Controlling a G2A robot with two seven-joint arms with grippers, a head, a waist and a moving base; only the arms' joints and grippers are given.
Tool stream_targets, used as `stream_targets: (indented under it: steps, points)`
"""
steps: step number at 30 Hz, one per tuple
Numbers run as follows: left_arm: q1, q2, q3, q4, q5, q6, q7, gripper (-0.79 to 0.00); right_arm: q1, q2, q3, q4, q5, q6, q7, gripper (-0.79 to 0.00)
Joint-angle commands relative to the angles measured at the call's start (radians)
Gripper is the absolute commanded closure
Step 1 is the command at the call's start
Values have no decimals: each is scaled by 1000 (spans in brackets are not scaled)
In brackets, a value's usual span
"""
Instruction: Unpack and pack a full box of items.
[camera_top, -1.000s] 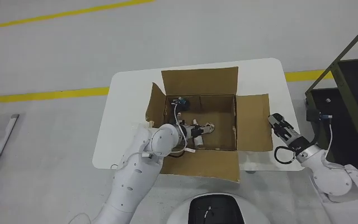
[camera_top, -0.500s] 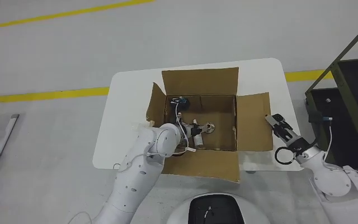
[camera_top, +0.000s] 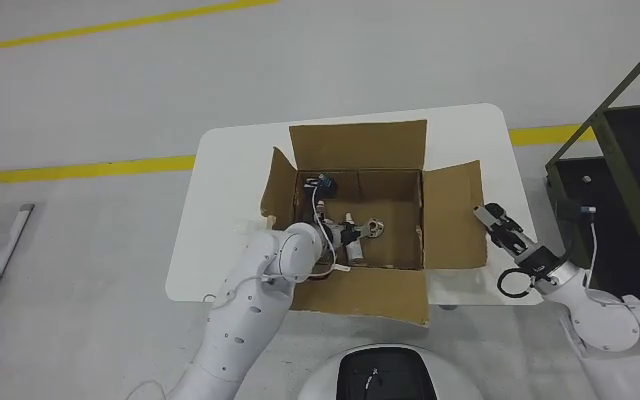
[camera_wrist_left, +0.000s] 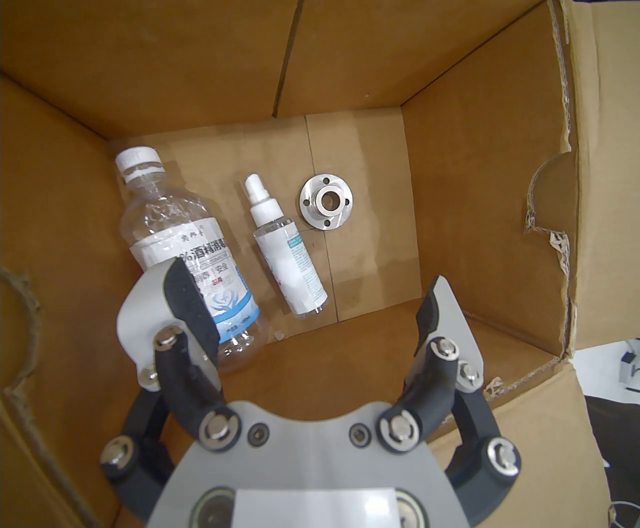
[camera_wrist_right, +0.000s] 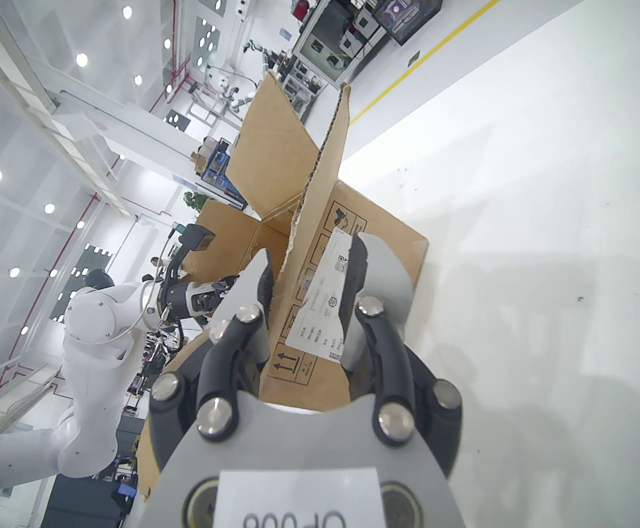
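**A:** Where is the box being seen?

**B:** The box (camera_top: 385, 183) is being carried by the white desk (camera_top: 230, 200), near its middle. Its four cardboard flaps are lying open outward.

**A:** What is being shown inside it?

**B:** Three things are being shown lying on the box floor. A clear bottle (camera_wrist_left: 185, 240) with a white cap and a blue and white label is lying along one side wall. A small spray bottle (camera_wrist_left: 287, 260) is lying just beside it, roughly parallel and not touching it. A round metal flange (camera_wrist_left: 326, 201) is resting just beside the spray bottle's neck.

**A:** How is the left gripper being held?

**B:** The left gripper (camera_wrist_left: 307, 290) is being held inside the box, above the bottom ends of the two bottles. Its fingers (camera_wrist_left: 187, 300) are being held wide apart, and nothing is being gripped. One finger is being seen in front of the clear bottle's label, though contact cannot be told.

**A:** And the right one?

**B:** The right gripper (camera_wrist_right: 312, 257) is being held outside the box, at the outer edge of the right flap (camera_top: 455, 220). Its fingers (camera_wrist_right: 372, 270) are being held spread, with the flap's edge being seen between them. Whether the cardboard is being touched cannot be told
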Motion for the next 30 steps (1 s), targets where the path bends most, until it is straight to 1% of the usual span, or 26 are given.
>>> stream_targets:
  steps: [1, 5, 8, 10, 12, 15, 23, 30]
  points:
    - [-11, 1, 13, 11, 67, -2, -22, -785, -9, 1, 2, -16, -8, -10, 11, 0]
    - [-30, -1, 25, 35, 121, 7, -46, -785, -21, 3, 5, -32, -11, -7, 17, 0]
    - [-49, -1, 44, 60, 196, 6, -70, -785, -22, 4, 4, -32, -14, -2, 17, 0]
    - [-62, -1, 65, 77, 265, 3, -92, -785, -22, 4, 4, -32, -15, 0, 15, 0]
    - [-71, -5, 72, 94, 275, 16, -109, -785, -22, 4, 4, -31, -16, 2, 11, 0]
    - [-86, -10, 106, 131, 350, 3, -112, -785, -22, 4, 2, -33, -19, 5, 8, 0]
    - [-93, -31, 115, 210, 310, 16, -73, -785, -23, 5, 4, -41, -24, 14, 1, 0]
    - [-104, -43, 120, 247, 314, 13, -63, -785, -24, 7, 5, -43, -34, 17, 1, 0]
